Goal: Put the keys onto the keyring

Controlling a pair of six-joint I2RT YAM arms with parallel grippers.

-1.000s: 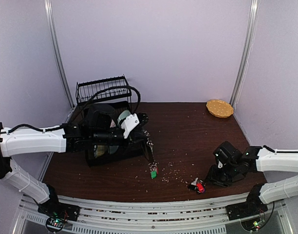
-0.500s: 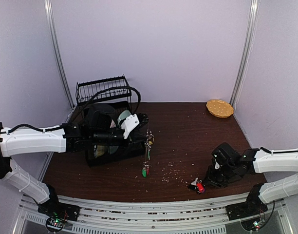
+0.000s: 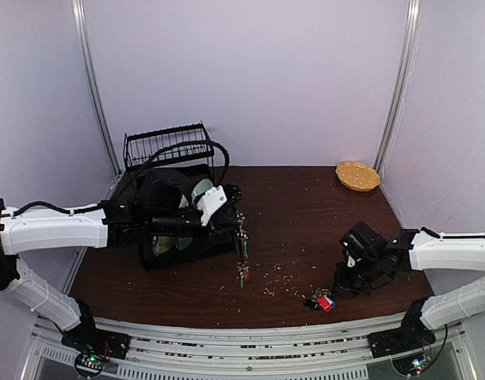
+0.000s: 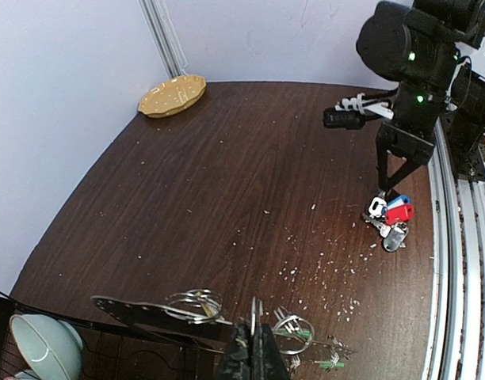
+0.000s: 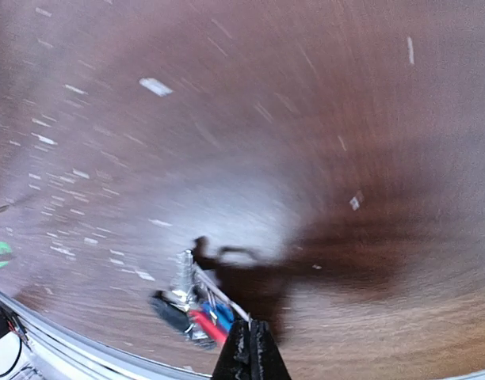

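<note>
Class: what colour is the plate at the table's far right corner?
Tan-yellow; the plate shows best in the left wrist view.

Table (image 3: pixel 306 206): dk brown wood, visible grain, low sheen; pale gritty specks from ctr to 5 o'clock.
Keyring (image 3: pixel 242 237): thin bare metal wire, grey-silver, slight shine.
Keys (image 4: pixel 387 215), 5 o'clock: silver metal, glossy; tags smooth plastic, red and blue.
Green-tagged key (image 3: pixel 242 275), ctr: plastic tag, glossy.
Plate (image 3: pixel 357 176), 1 o'clock: tan, matt, dimpled.
Rack (image 3: pixel 167 146), 10 o'clock: black wire, matt.
Bowl (image 4: pixel 38 347): pale, glossy, smooth.
Arm shells (image 3: pixel 56 228): white plastic, smooth; joints matt blk.
</note>
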